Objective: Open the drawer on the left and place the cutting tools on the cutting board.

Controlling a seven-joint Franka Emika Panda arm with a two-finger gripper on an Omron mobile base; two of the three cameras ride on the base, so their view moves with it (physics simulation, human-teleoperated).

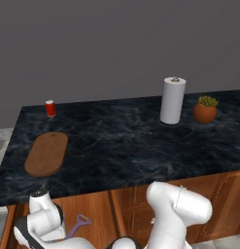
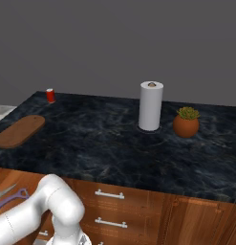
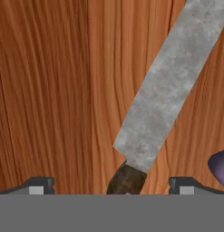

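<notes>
- The wide reddish-brown wooden drawer [image 3: 50, 90] stands pulled out, and its plain grained floor lies straight ahead of the jaws, so the opening step looks done; judging by this, the step in hand is picking the first cutting tool.
- The flat oblong brown wooden cutting board [image 1: 46, 153] with rounded ends lies bare on the dark marbled counter [image 1: 131, 146], above and well apart from the jaws, which are low inside the drawer; nothing has been placed on it yet.
- The two-finger gripper [image 3: 111, 186] has its jaws spread fully apart and holding nothing, one dark fingertip to either side of the knife's handle.
- The small kitchen knife [image 3: 168, 90], silver blade and dark brown handle, lies flat on the drawer floor: its handle end sits between the jaws, its blade runs away from them on a slant.
- The slim purple Y-headed peeler [image 1: 78, 224] lies in the drawer just beside the knife, its purple edge outside one fingertip.
- Next move, as I judge it: ease down until the fingers flank the handle, close on it, lift clear of the drawer, then carry it up to the board. The slanted blade and the nearby peeler call for a straight, centred descent.
</notes>
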